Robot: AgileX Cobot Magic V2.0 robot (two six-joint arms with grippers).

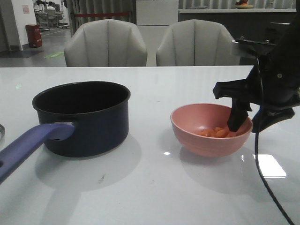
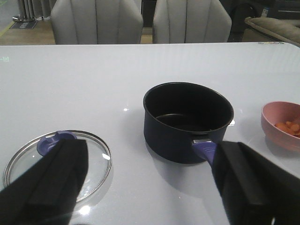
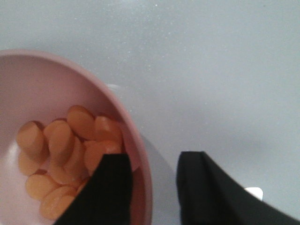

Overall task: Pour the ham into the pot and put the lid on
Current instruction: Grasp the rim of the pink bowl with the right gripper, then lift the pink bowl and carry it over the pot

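The ham (image 1: pixel 214 132), several orange-pink chunks, lies in a salmon-pink bowl (image 1: pixel 206 143) at the right. My right gripper (image 1: pixel 251 123) is open and straddles the bowl's near-right rim (image 3: pixel 127 123), one finger inside by the ham (image 3: pixel 61 145) and one outside; in the right wrist view the gripper (image 3: pixel 152 187) still shows a gap to the outer finger. The dark navy pot (image 1: pixel 82 117) stands empty at the left, purple handle (image 1: pixel 28 143) toward me. The glass lid (image 2: pixel 93 154) with its blue knob (image 2: pixel 49 143) lies flat left of the pot (image 2: pixel 187 122). My left gripper (image 2: pixel 150 187) is open and empty above the table between lid and pot handle.
Two grey chairs (image 1: pixel 105 44) stand behind the table's far edge. A black cable (image 1: pixel 262 173) hangs from my right arm to the table's front right. The bowl also shows at the right edge of the left wrist view (image 2: pixel 281 136).
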